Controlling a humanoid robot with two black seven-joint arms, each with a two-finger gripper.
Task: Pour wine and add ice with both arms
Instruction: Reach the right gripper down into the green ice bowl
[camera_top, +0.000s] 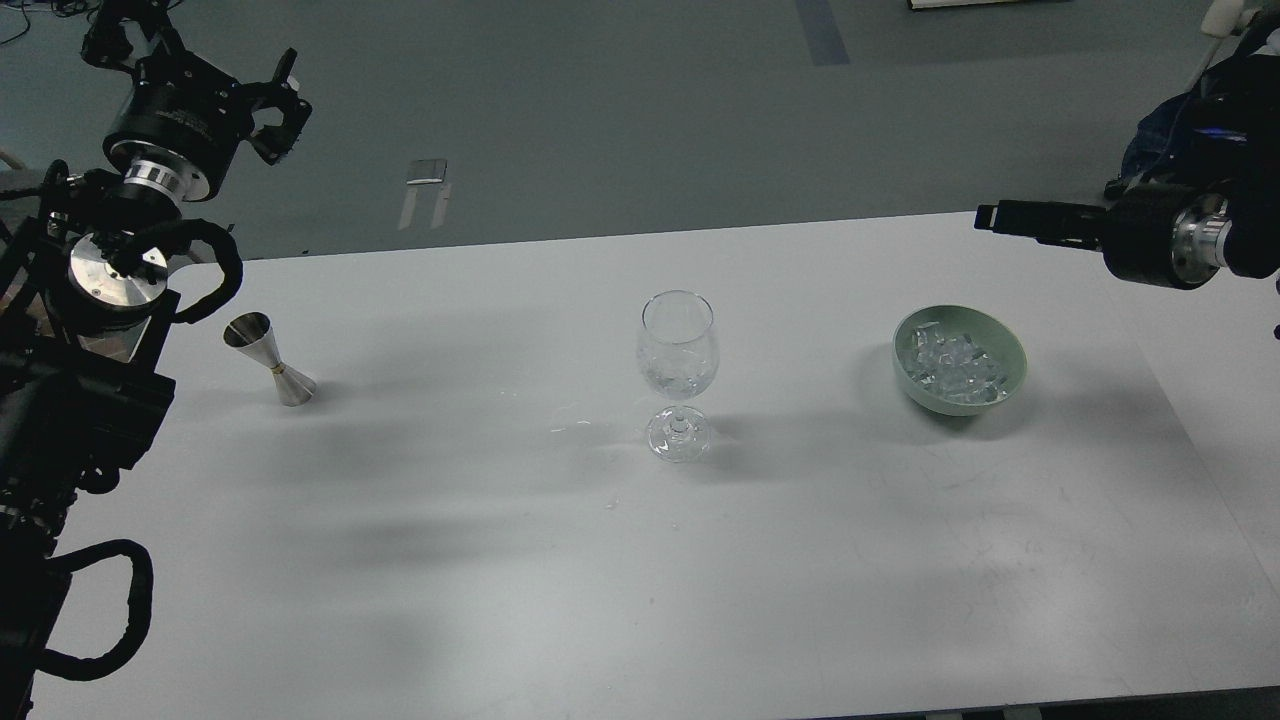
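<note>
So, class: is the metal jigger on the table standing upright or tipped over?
Upright. The jigger stands on its own base on the table, open cup facing up, with no gripper touching it.

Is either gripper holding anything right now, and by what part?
Nothing is held. Left gripper and right gripper hang clear of jigger, glass and ice.

A wine glass (678, 375) stands on the white table (500, 560) between a jigger (270, 358) and a bowl (1010, 352) of ice (950, 362).
</note>
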